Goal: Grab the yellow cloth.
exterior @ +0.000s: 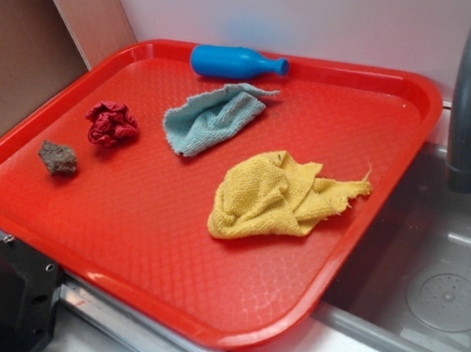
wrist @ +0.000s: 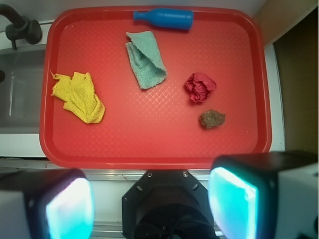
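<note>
Yellow cloth (exterior: 274,195), nubby terry with frayed edges, lying crumpled on the textured red plastic tray (exterior: 136,215), pale blue terry rag (exterior: 211,118) lying apart behind it, gripper (wrist: 149,199) fingers (wrist: 70,206) standing spread wide, holding nothing

The red tray (wrist: 60,149) carried five items, all ahead of the pincer (wrist: 149,204): yellow cloth (wrist: 79,97) forward-left, pale blue-green rag (wrist: 147,64) ahead, blue bottle (wrist: 164,18) farthest, red wad (wrist: 200,86) and brown lump (wrist: 212,118) forward-right.
</note>
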Robot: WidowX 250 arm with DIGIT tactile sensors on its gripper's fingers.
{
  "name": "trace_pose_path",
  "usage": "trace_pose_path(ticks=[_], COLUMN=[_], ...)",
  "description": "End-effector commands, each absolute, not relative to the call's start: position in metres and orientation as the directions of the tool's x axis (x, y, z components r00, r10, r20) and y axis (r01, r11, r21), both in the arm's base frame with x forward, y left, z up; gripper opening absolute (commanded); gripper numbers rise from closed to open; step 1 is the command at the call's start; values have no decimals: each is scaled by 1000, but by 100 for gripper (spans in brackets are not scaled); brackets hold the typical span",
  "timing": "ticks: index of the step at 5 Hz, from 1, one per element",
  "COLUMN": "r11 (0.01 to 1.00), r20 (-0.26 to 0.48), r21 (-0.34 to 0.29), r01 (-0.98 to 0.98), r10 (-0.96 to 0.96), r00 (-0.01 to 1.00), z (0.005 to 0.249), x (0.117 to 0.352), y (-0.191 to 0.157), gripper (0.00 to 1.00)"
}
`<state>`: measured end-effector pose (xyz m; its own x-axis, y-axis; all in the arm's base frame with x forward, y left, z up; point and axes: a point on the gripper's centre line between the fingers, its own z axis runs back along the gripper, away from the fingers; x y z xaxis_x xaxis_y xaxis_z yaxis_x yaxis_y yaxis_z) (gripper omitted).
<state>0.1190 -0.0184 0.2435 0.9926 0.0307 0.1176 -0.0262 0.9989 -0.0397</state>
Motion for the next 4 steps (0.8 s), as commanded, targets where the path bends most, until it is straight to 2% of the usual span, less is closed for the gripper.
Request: trace_pose_path(ticks=[1,2,3,4], r11=[999,973,937,905], r20=[118,137,172,214], r21=[-40,-66,1,18], r01=[-26,223,349,425], r10=[31,-212,-344,-418], r00=[993,968,923,883], z=[244,235,222,206], x=[119,137,155,167], y=[-18,-31,-46,-70], gripper=[100,100,100,100])
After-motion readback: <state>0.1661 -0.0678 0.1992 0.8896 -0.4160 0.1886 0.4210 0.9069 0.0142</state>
